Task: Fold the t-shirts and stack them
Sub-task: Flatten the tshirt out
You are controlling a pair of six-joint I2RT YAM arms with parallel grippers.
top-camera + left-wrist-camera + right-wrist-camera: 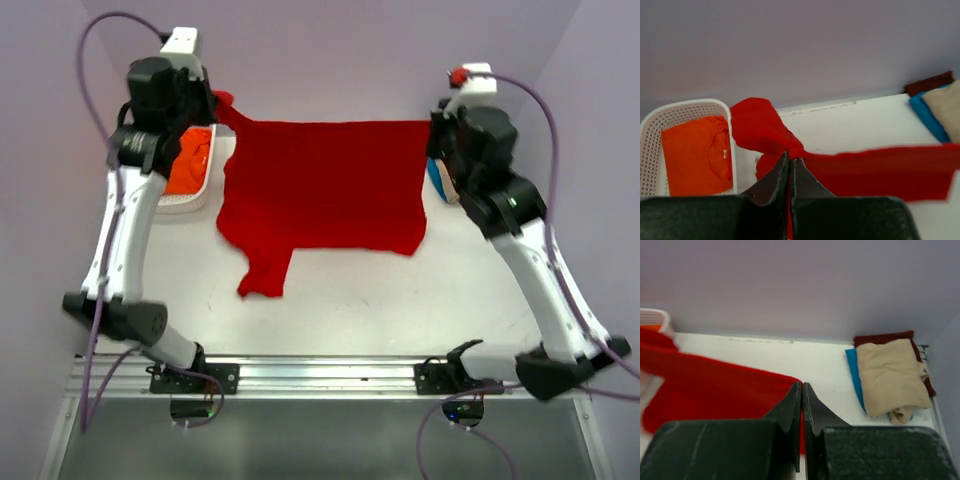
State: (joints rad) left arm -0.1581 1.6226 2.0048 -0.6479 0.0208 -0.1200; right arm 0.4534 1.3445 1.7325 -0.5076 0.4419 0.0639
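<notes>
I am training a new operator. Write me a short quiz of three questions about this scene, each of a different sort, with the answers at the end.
1. True or false: the orange t-shirt lies inside the white basket.
2. Multiple choice: what colour is the top t-shirt of the folded pile at the right? A. green B. beige C. black
3. Fill in: the left gripper and the right gripper are both shut on the ____ t-shirt.

Key
1. True.
2. B, the beige t-shirt.
3. Red: the red t-shirt hangs spread between them.
</notes>
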